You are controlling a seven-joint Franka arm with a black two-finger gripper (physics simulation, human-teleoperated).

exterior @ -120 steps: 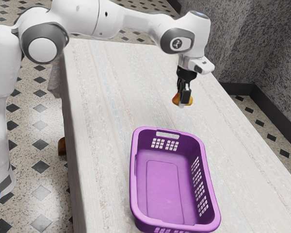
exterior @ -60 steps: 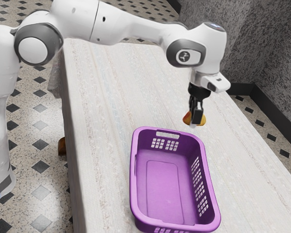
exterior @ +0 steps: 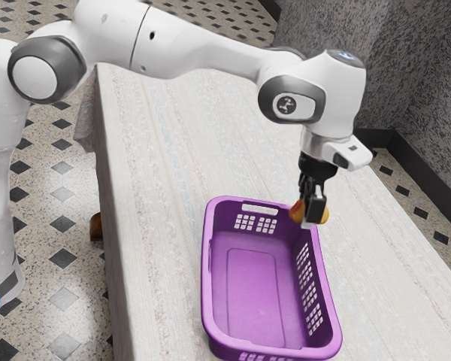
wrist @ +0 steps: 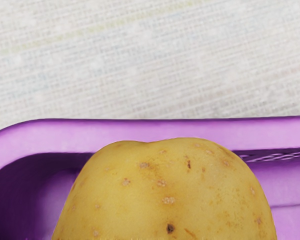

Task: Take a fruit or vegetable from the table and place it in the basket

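From the exterior view's left, here comes my arm's line, the white arm [exterior: 188,45] reaching across the pale table [exterior: 150,188], elbow high, hand pointing down. Next along, toward the near side, sits the purple basket [exterior: 207,271], upright, its broad floor facing up, holes in its far and right walls. And at the basket's far right corner, there's my pincer [exterior: 313,219], clamped on the potato [wrist: 165,200], a finger on either side of it, fruit of the earth up in the air and right by the rim!

This is the carrying stage, I'd say, and the drop looks close. That corner is a poor spot to let go: a round potato could clip the rim and roll off onto the table. So the play is to ease toward the exterior view's left and a touch nearer, until the potato hangs over the floor's middle. Keep the height until fingers and potato are both well inside the walls, then sink below the rim, slow and level. Part the fingers gently, low down, so it settles rather than bounces, and rise straight up, brushing nothing.
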